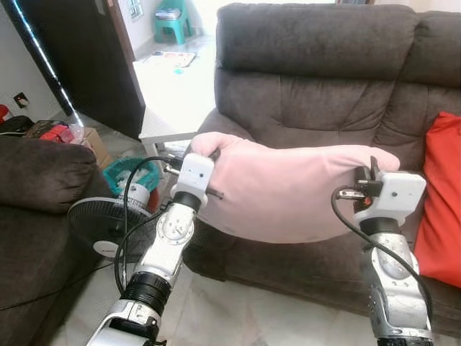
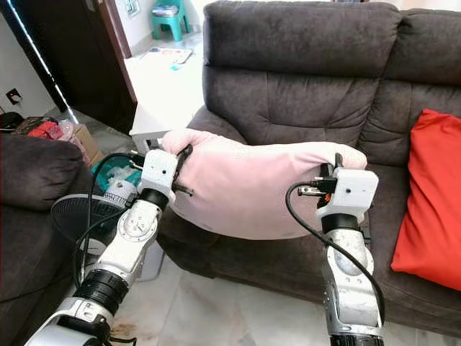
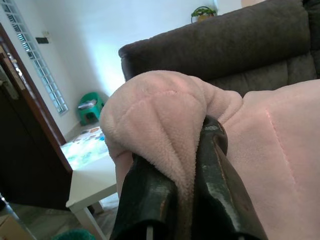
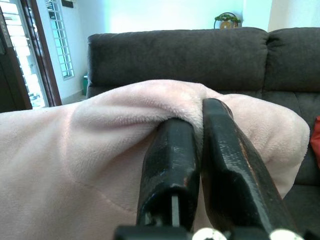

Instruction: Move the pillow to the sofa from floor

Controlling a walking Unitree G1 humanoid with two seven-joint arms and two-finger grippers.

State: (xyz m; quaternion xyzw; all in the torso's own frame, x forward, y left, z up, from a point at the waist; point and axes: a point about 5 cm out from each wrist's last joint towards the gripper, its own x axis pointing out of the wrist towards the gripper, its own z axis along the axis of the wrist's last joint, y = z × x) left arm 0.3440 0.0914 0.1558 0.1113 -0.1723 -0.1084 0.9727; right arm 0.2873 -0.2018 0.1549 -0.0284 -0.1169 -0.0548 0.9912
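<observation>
A pale pink pillow (image 1: 288, 191) hangs in the air between my two arms, in front of the dark brown sofa (image 1: 317, 94) and above its seat edge. My left gripper (image 1: 210, 155) is shut on the pillow's left corner; the left wrist view shows pink fabric (image 3: 170, 145) pinched between its black fingers (image 3: 215, 185). My right gripper (image 1: 373, 171) is shut on the right corner, its fingers (image 4: 225, 165) squeezing a fold of pillow (image 4: 75, 165). The pillow sags in the middle.
A red cushion (image 1: 439, 202) leans on the sofa's right seat. On the left stand another dark armchair (image 1: 36, 194), a floor fan (image 1: 108, 223) with black cable, and a teal basket (image 1: 130, 173). A white low table (image 1: 169, 108) sits behind; tiled floor (image 1: 238, 313) lies below.
</observation>
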